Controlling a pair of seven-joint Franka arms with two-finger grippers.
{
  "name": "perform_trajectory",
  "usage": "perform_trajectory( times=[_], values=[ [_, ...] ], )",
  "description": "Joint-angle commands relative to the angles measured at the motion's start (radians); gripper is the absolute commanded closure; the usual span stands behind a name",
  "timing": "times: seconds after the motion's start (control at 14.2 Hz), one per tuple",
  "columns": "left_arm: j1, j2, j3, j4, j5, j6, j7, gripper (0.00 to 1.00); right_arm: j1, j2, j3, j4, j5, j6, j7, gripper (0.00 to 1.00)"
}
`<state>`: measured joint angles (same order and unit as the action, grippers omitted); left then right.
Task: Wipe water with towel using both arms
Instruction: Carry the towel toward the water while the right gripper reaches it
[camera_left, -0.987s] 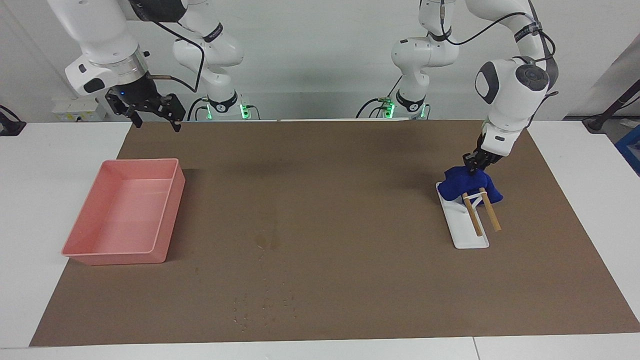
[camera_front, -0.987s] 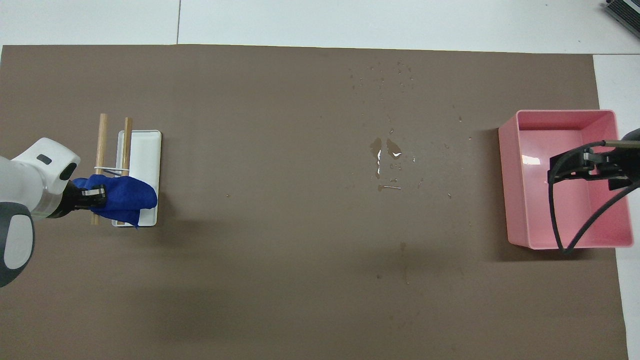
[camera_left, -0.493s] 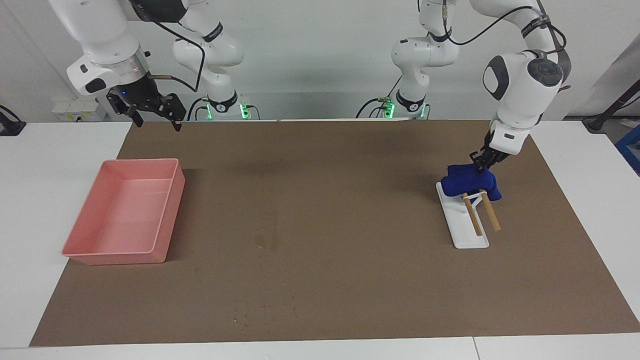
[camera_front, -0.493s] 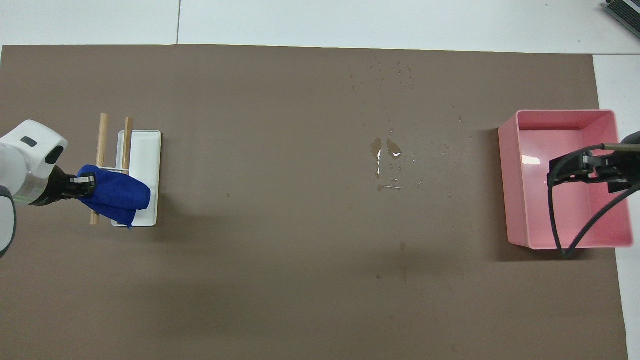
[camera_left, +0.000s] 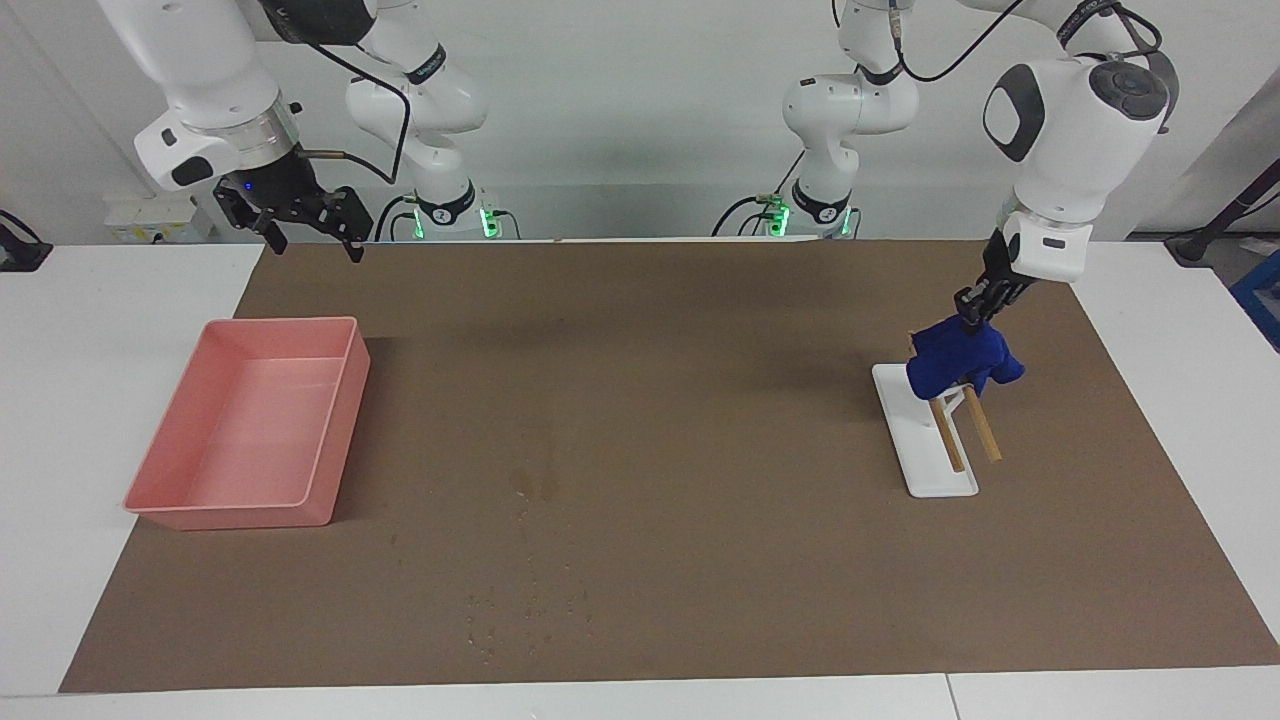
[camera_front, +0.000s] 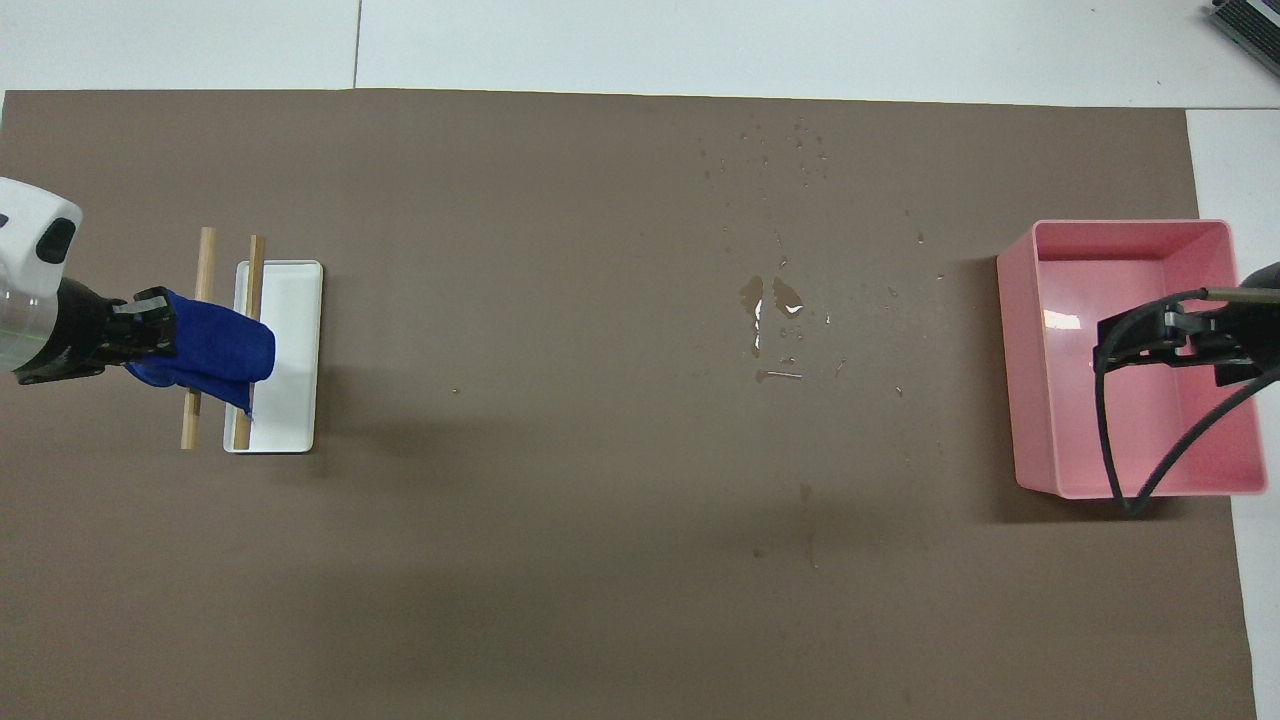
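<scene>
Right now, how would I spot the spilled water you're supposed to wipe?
Start at the pink tray on the brown mat. Well apart from it, toward the mat's middle, sits the water: one small darker blotch, unlike the tiny pale specks scattered farther from the robots.

A white table (camera_left: 90, 330) carries a brown mat (camera_left: 700, 330) that covers most of its top, leaving bare white strips at both ends and along the edge farthest from the robots. Taking the water (camera_left: 533, 482) as landmark, a faint darker blotch on the mat near its middle: a scatter of small droplets (camera_left: 530, 605) lies on the mat farther from the robots than the blotch. A pink tray (camera_left: 342, 420) sits on the mat well apart from it, toward the right arm's end. A white rack base (camera_left: 915, 450) with two wooden rods (camera_left: 985, 435) rests on the mat well apart from it, toward the left arm's end.
</scene>
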<state>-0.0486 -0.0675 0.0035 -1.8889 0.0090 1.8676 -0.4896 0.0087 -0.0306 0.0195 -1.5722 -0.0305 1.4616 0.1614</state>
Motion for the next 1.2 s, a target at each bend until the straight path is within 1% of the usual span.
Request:
perform_trajectory(
  times=[0.0,0.14,0.28,0.42,0.63,0.78,0.92,1.06,1.13],
  values=[
    [-0.02,0.011,-0.037,0.06,-0.043,-0.045,-0.179,0.94,0.005,-0.023,0.017,-0.026,0.012,0.036,-0.011,0.0],
    [-0.039,0.012,-0.095,0.07,-0.067,-0.035,-0.344,0.94,0.019,-0.022,0.023,-0.026,0.088,0.054,0.015,0.0],
    [-0.082,0.015,-0.137,0.079,-0.069,-0.012,-0.517,0.94,0.022,-0.018,0.026,-0.026,0.158,0.085,0.101,0.0],
    [-0.155,0.017,-0.142,0.093,-0.069,-0.013,-0.64,0.94,0.054,-0.017,0.039,-0.026,0.184,0.111,0.168,0.0],
    [-0.256,0.021,-0.142,0.112,-0.079,0.019,-0.837,0.94,0.131,0.001,0.039,-0.022,0.188,0.154,0.332,0.0],
    [-0.312,0.024,-0.143,0.123,-0.08,0.076,-0.959,0.94,0.142,0.012,0.039,-0.019,0.278,0.202,0.414,0.0],
    [-0.361,0.025,-0.143,0.135,-0.08,0.117,-1.065,0.94,0.143,0.035,0.04,-0.009,0.329,0.246,0.492,0.0],
    [-0.408,0.028,-0.143,0.158,-0.08,0.163,-1.193,0.94,0.164,0.052,0.043,-0.006,0.415,0.311,0.579,0.0],
    [-0.434,0.034,-0.143,0.166,-0.08,0.197,-1.257,0.94,0.174,0.07,0.043,0.012,0.435,0.338,0.639,0.0]
  ],
)
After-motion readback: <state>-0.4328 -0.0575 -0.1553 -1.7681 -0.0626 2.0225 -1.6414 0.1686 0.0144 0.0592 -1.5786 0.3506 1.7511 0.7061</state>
